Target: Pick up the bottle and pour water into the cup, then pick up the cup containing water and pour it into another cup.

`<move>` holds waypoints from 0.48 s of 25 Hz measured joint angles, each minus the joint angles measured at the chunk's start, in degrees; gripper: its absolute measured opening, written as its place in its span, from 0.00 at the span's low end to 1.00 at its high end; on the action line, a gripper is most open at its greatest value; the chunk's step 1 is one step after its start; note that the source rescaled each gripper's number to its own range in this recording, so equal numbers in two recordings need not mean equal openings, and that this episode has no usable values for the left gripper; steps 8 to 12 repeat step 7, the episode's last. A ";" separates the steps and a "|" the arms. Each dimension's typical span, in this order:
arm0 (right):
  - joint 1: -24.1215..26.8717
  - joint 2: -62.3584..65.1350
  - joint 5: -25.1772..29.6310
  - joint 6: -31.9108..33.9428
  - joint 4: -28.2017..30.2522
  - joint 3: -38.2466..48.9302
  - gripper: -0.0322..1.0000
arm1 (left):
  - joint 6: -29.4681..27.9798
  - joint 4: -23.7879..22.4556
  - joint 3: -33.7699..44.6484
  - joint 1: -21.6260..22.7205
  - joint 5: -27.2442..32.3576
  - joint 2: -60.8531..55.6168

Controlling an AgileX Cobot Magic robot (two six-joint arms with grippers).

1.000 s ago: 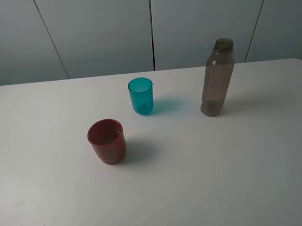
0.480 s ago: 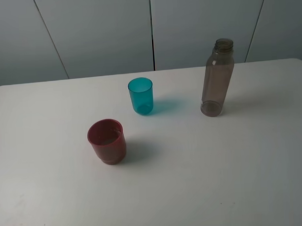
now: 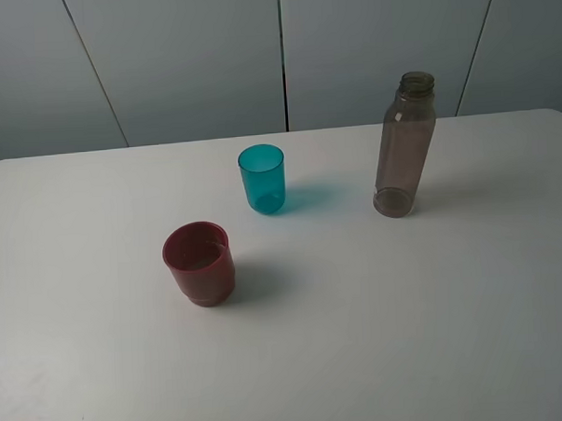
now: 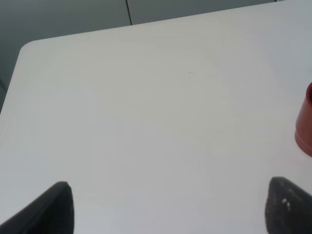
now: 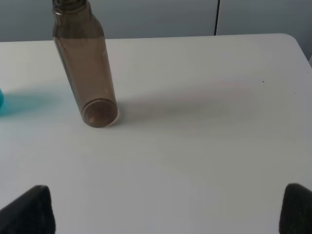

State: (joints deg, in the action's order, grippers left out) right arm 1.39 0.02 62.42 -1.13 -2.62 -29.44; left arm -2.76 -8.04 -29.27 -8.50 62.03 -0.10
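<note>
- Big white table [image 3: 436, 334] fills the exterior high view, and nothing on it has been touched yet — you're at the very start.
- Tallest piece, the bottle [image 3: 405, 145], stands upright in the upper right of that view, no cap on the neck; in the right wrist view it sits upper left [image 5: 87, 68], well clear of the fingers.
- Next down, another cup [image 3: 199, 262], the squat red one, sits left of centre, upright; only its edge peeks in at the right border of the left wrist view [image 4: 305, 124]. I can't tell whether anything is in it.
- Smallest, the cup [image 3: 262, 178], teal, stands upper centre, between the red one and the bottle, apart from both.
- Your right gripper [image 5: 168, 209] is spread wide, holding nothing, tips at the bottom corners of its view.
- Your left gripper [image 4: 168, 207] is likewise released and empty over bare table.
- By my read, all steps remain: grab the bottle, pour into teal, then teal into red.
</note>
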 joint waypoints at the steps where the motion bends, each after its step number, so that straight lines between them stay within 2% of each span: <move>1: 0.00 0.00 0.00 0.00 0.00 0.00 1.00 | 0.00 0.00 0.00 0.00 0.00 0.00; 12: 0.00 0.00 0.00 0.00 0.00 0.00 1.00 | 0.00 0.00 0.00 0.00 0.00 0.00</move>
